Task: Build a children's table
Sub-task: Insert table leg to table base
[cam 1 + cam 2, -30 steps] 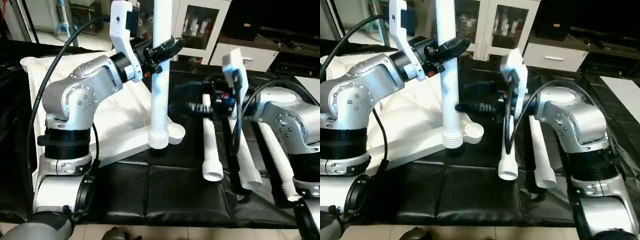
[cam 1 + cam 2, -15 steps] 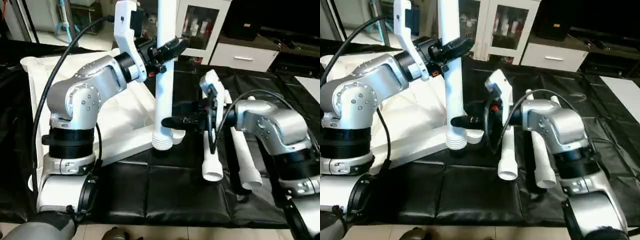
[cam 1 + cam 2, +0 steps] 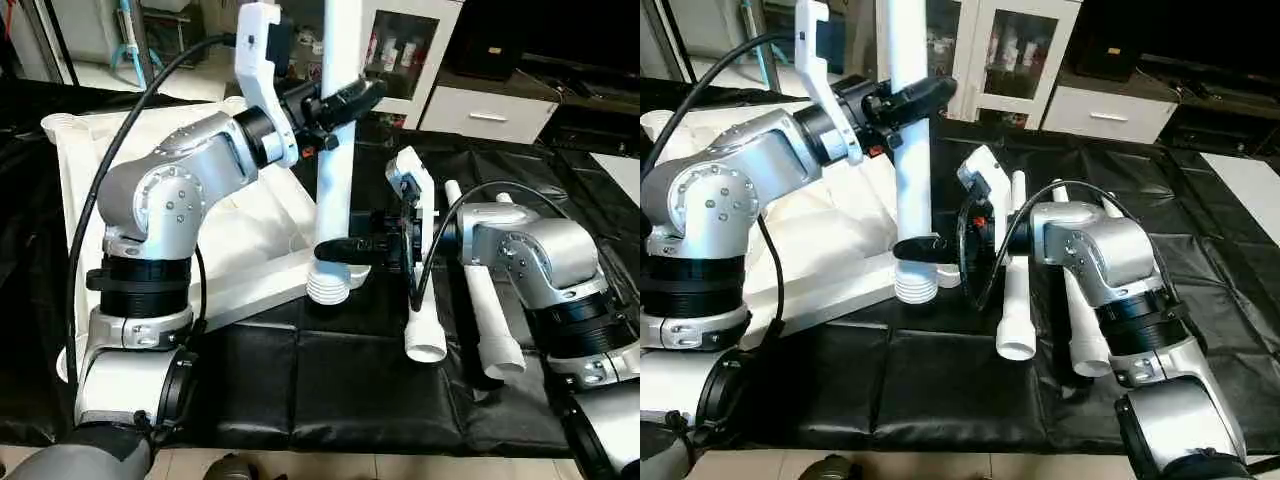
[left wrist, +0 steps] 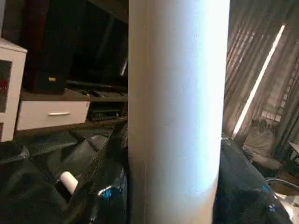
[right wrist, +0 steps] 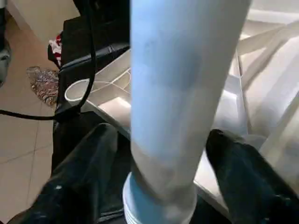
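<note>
A white tapered leg (image 3: 334,180) stands upright with my left gripper (image 3: 350,98) shut on its upper part. Its ribbed end (image 3: 326,287) hangs just over the black mat, beside a round corner socket (image 3: 358,272) of the white table top (image 3: 250,290). The top lies ribs up behind my left arm. My right gripper (image 3: 335,250) is open, and its fingers (image 5: 79,186) straddle the lower part of the leg (image 5: 182,93) with gaps on both sides. Three more legs (image 3: 420,300) (image 3: 487,320) lie on the mat under my right arm.
A black padded mat (image 3: 330,390) covers the work surface, and its front edge runs close to my body. White cabinets (image 3: 400,50) stand at the back. A black cable (image 3: 120,130) loops over my left arm.
My right arm has swung left from the lying legs, and its open fingers now sit around the upright leg's lower part. The left gripper has carried the leg slightly right.
</note>
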{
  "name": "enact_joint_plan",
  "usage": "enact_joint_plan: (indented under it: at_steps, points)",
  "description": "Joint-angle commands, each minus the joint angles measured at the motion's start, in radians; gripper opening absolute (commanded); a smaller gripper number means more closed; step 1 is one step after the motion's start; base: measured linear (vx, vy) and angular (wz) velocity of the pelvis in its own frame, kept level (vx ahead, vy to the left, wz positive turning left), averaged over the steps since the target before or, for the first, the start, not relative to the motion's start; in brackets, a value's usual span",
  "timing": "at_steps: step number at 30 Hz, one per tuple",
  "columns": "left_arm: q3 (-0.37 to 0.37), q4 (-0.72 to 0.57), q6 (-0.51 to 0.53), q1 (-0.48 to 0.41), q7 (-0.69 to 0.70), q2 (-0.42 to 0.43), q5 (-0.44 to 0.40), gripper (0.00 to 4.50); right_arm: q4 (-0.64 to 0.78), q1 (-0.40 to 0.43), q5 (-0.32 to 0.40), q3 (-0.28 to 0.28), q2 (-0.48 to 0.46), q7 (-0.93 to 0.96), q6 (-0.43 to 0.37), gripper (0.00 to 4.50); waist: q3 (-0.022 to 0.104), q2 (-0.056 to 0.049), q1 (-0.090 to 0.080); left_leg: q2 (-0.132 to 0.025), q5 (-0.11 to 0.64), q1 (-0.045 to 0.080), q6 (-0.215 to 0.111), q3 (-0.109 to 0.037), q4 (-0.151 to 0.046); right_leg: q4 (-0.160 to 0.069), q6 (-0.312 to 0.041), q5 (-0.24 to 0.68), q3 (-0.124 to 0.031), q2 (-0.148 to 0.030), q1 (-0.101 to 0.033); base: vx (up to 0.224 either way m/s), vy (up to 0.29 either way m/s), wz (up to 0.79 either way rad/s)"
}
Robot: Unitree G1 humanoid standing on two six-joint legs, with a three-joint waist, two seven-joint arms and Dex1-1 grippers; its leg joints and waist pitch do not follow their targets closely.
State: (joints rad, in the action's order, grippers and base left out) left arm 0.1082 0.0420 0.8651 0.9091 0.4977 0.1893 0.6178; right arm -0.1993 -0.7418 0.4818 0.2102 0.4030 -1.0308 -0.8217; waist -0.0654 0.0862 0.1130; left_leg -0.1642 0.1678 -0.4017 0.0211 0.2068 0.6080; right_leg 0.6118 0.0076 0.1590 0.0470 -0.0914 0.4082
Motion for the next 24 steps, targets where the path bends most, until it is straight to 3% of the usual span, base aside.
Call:
enact_joint_plan:
  at_steps: [1,12,24]
  points:
    - [-0.027,-0.032,0.018,0.018,0.017,-0.001,0.02,1.72,-0.007,-0.013,-0.015,0.014,0.008,-0.007,0.012,2.85,0.076,-0.009,0.0,-0.063,0.256,0.041,0.101,-0.038,-0.079,-0.067,-0.153,0.27,-0.033,-0.062,-0.032,0.0,0.0,0.0]
    - [-0.047,-0.041,0.029,0.016,0.031,-0.01,0.024,1.72,-0.023,-0.015,-0.031,0.037,0.007,-0.04,0.028,1.95,0.076,-0.01,0.0,-0.064,0.259,0.041,0.096,-0.038,-0.079,-0.067,-0.156,0.274,-0.034,-0.062,-0.033,0.0,0.0,0.0]
    - [-0.05,-0.038,0.031,0.021,0.033,-0.016,0.028,1.72,-0.021,-0.003,-0.033,0.04,0.001,-0.068,0.044,1.86,0.076,-0.013,0.0,-0.064,0.262,0.041,0.097,-0.038,-0.079,-0.068,-0.156,0.273,-0.034,-0.061,-0.033,0.0,0.0,0.0]
